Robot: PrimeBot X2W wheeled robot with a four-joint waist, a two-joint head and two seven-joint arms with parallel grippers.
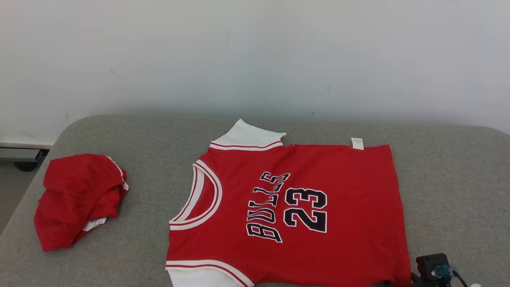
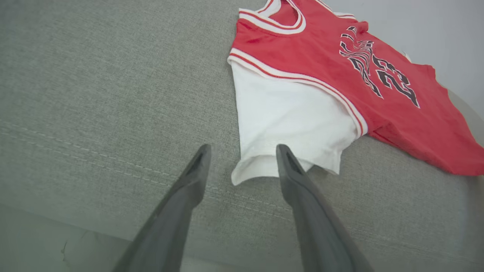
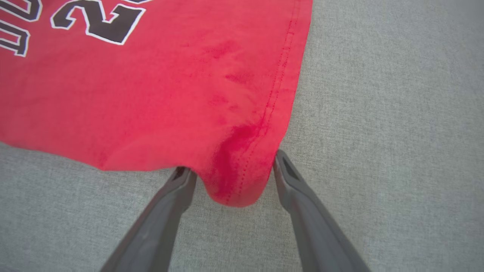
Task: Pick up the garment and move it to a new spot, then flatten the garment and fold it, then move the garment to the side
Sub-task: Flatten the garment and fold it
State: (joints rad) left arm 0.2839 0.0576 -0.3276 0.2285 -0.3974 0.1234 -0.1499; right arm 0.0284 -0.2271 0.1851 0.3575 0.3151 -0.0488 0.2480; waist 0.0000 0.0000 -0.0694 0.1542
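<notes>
The garment [image 1: 303, 207] is a red jersey with white sleeves and "BULLS 23" in dark print. It lies spread flat on the grey cushion, collar to the left. In the left wrist view my left gripper [image 2: 242, 158] is open, its fingers [image 2: 189, 189] astride the near edge of the white sleeve [image 2: 287, 121]. In the right wrist view my right gripper [image 3: 231, 166] is open too, and the red bottom corner of the garment [image 3: 230, 181] lies loose between its fingers [image 3: 298, 189]. A dark part of my right wrist [image 1: 432, 269] shows at that corner in the head view.
A second red garment [image 1: 77, 197] lies crumpled at the left of the grey cushion [image 1: 458, 191]. A white wall [image 1: 255, 56] rises behind the cushion's far edge. The cushion's rounded left corner drops to the floor [image 1: 12, 187].
</notes>
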